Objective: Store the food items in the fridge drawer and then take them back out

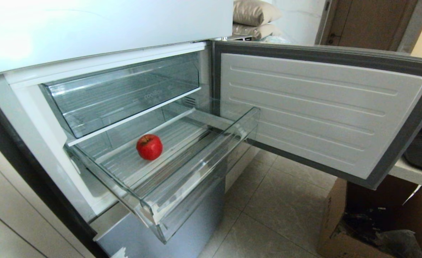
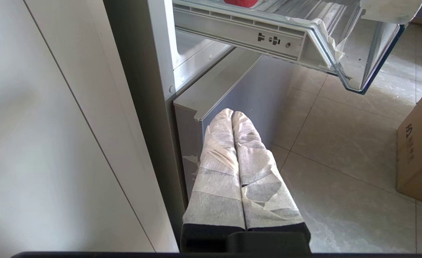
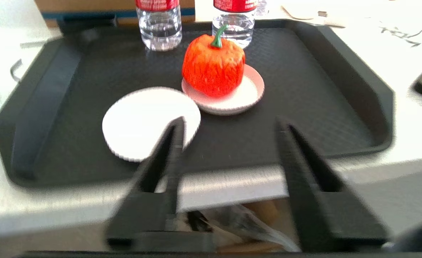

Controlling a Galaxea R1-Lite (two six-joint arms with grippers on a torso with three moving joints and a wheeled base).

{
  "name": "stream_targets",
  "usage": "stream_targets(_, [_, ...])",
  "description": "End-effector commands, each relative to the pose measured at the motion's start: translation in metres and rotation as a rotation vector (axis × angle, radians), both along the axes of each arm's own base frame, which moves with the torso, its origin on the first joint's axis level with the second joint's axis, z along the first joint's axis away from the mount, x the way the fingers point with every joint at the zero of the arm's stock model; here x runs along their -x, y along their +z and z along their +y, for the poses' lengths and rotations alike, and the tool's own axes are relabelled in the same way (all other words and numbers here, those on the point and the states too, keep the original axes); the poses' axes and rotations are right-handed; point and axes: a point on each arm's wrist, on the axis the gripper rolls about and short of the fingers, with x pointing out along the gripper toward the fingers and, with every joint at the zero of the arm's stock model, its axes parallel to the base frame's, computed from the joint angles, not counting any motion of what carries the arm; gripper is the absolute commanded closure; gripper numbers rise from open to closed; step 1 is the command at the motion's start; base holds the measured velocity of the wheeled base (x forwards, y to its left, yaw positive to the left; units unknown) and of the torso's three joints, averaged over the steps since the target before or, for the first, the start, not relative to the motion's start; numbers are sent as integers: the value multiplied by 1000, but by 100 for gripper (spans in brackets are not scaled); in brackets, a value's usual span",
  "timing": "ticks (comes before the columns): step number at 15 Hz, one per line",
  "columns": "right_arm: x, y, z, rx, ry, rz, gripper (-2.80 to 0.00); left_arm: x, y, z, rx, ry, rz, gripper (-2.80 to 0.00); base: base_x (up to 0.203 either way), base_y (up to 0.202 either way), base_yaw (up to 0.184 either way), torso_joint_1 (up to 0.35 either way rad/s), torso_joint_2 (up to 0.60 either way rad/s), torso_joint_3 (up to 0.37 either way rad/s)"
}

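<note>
The right hand (image 3: 228, 123) hangs empty at the counter (image 3: 404, 129) edge with its jaws spread wide, and beyond it on the tray (image 3: 304, 89) an orange-red pumpkin (image 3: 212, 70) sits on a white dish (image 3: 248, 95) at 12 o'clock, with a bare dish (image 3: 139, 120) at 10 o'clock. Storing seems half done: one apple (image 1: 149, 147) already lies in the drawer (image 1: 182, 195), so next the hand must reach forward and close round the pumpkin. The left hand (image 2: 232, 114) is parked low by the fridge (image 1: 89, 25), fingers pressed together.
</note>
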Motion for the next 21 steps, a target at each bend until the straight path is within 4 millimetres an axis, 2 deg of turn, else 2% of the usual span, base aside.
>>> stream_targets(1, [-10, -7, -13, -16, 13, -7, -280, 0, 0, 0, 0, 0, 0, 0, 0, 0, 0, 0, 0, 0])
stream_targets(9, [-42, -29, -61, -11, 26, -26, -280, 0, 0, 0, 0, 0, 0, 0, 0, 0, 0, 0, 0, 0])
stream_targets(13, [-51, -28, -66, 8, 41, -36, -280, 0, 0, 0, 0, 0, 0, 0, 0, 0, 0, 0, 0, 0])
stream_targets(16, [-67, -23, -70, 44, 64, -62, -280, 0, 0, 0, 0, 0, 0, 0, 0, 0, 0, 0, 0, 0])
stream_targets(18, [-81, -20, -82, 83, 67, -84, -280, 0, 0, 0, 0, 0, 0, 0, 0, 0, 0, 0, 0, 0])
stream_targets(21, [-101, -29, -104, 98, 54, -65, -280, 0, 0, 0, 0, 0, 0, 0, 0, 0, 0, 0, 0, 0])
